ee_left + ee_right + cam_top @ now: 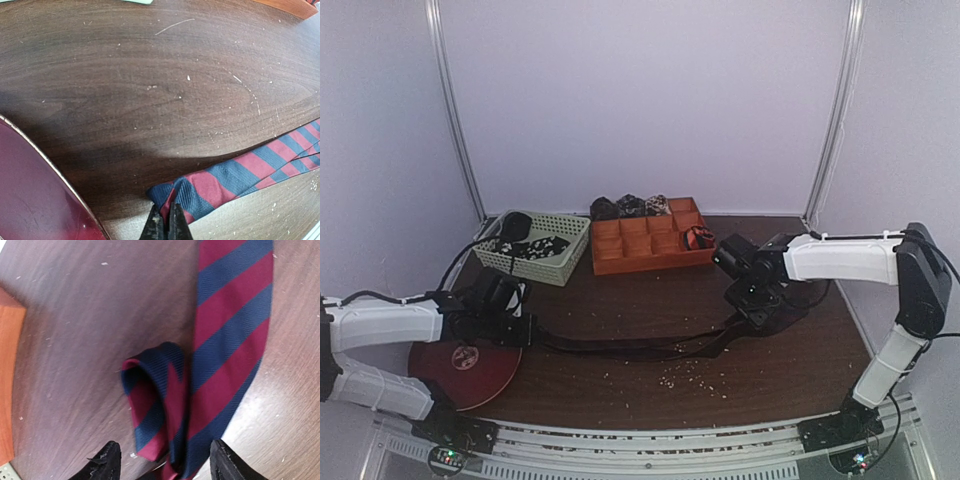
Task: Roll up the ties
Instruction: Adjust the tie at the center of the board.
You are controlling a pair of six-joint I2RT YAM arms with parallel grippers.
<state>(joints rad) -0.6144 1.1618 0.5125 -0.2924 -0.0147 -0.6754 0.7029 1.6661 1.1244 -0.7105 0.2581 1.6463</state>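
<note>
Red and navy stripes are filling both wrist views: the striped tie (630,345) is lying stretched left to right across the wooden table (620,290), toward its near side, between my two arms. The left gripper (166,222) is pinching the tie's left end, fingers pressed together on the cloth, just beside the rim of the dark red disc (35,200). At the right end the tie is folding back on itself in a loose loop, and the right gripper (165,462) is sitting with its fingers spread to either side of that fold. Farther back, the orange tray (650,265) is holding a coiled tie (698,238) in a right compartment, more coils (630,207) are sitting at its far edge, and the green basket (525,268) to its left is holding dark speckled ties (535,245).
</note>
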